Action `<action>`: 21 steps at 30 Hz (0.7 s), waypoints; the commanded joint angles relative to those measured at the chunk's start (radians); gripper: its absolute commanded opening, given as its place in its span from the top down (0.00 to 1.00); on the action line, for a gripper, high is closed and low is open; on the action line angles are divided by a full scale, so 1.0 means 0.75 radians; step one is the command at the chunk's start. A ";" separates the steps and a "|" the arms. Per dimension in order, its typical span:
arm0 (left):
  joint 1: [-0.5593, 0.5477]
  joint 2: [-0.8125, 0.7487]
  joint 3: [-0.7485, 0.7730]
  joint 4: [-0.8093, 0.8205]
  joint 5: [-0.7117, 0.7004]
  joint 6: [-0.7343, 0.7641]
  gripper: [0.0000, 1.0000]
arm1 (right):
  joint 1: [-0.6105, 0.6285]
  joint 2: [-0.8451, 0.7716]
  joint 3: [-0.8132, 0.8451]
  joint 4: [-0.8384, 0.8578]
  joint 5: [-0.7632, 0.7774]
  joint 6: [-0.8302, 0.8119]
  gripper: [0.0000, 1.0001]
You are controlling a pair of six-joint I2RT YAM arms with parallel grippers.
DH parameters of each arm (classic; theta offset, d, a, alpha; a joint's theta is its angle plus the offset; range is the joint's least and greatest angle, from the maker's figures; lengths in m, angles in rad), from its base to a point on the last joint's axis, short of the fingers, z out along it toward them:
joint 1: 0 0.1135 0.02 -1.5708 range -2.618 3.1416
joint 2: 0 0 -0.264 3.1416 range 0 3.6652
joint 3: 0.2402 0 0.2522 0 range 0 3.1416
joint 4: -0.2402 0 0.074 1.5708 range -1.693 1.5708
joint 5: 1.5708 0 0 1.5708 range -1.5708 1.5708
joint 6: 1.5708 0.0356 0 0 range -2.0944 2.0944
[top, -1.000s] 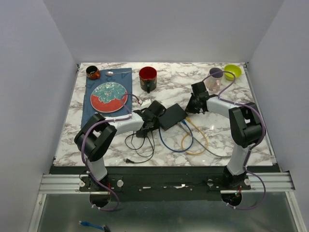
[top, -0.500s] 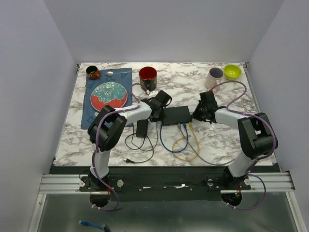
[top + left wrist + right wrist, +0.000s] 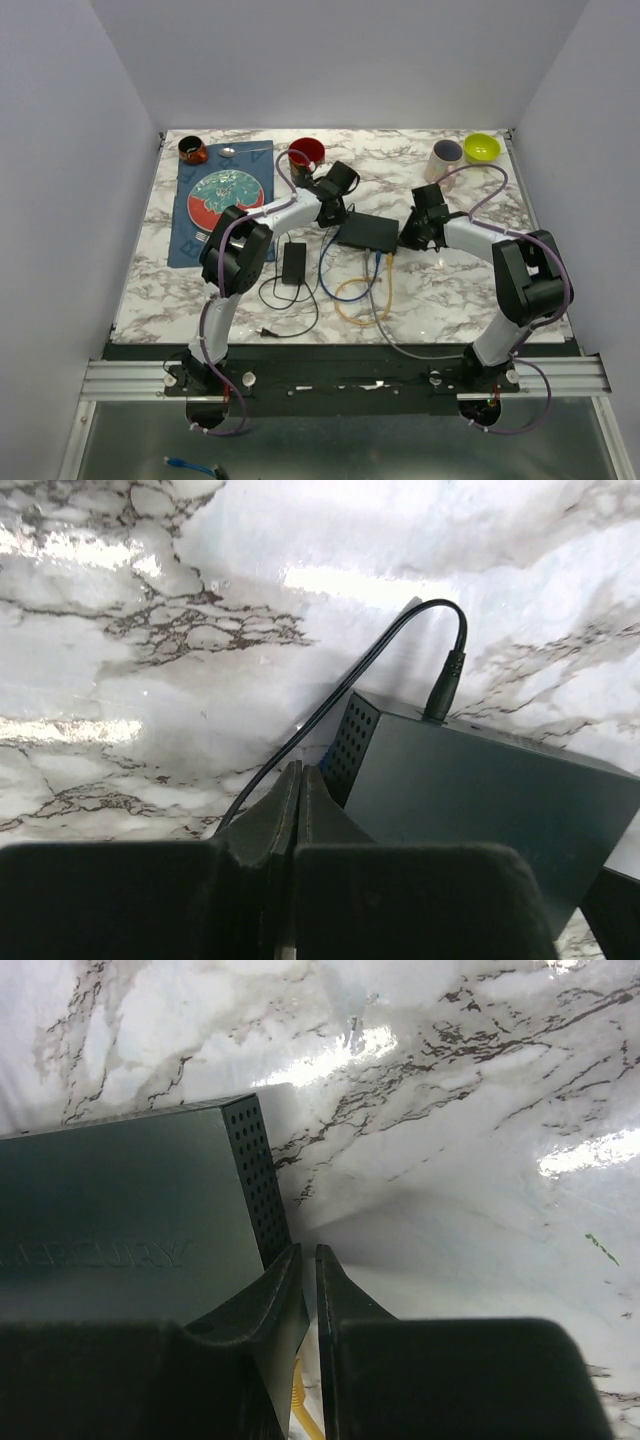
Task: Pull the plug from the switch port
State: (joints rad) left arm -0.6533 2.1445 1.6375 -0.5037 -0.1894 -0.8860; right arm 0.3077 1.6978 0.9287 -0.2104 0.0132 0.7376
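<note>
Two grippers are shown in the top view flanking the black switch [image 3: 366,232] at mid-table, the left gripper [image 3: 336,210] at its far left corner and the right gripper [image 3: 408,238] at its right end, while a yellow cable [image 3: 352,292] is led from its near face. In the left wrist view the left gripper's fingers [image 3: 285,800] are pressed fully together, nothing clamped, beside the switch's perforated end, and a black barrel plug [image 3: 444,685] is seated in the switch's far edge. In the right wrist view the right gripper's fingers [image 3: 280,1280] are narrowly parted, nothing between them, against the switch's perforated right end.
</note>
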 commanded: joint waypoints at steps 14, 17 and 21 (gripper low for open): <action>-0.015 -0.586 -0.549 0.305 -0.081 -0.119 0.69 | 0.101 -0.384 -0.154 0.088 -0.075 0.000 0.74; -0.025 -0.672 -0.661 0.314 -0.081 -0.117 0.64 | 0.132 -0.441 -0.250 0.092 -0.081 -0.006 0.73; -0.043 -0.736 -0.792 0.326 -0.040 -0.101 0.64 | 0.140 -0.523 -0.366 0.102 -0.079 -0.018 0.71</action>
State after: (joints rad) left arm -0.6697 1.6260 1.1294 -0.2863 -0.2161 -0.9569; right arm 0.4072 1.3582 0.7357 -0.1318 -0.0307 0.7399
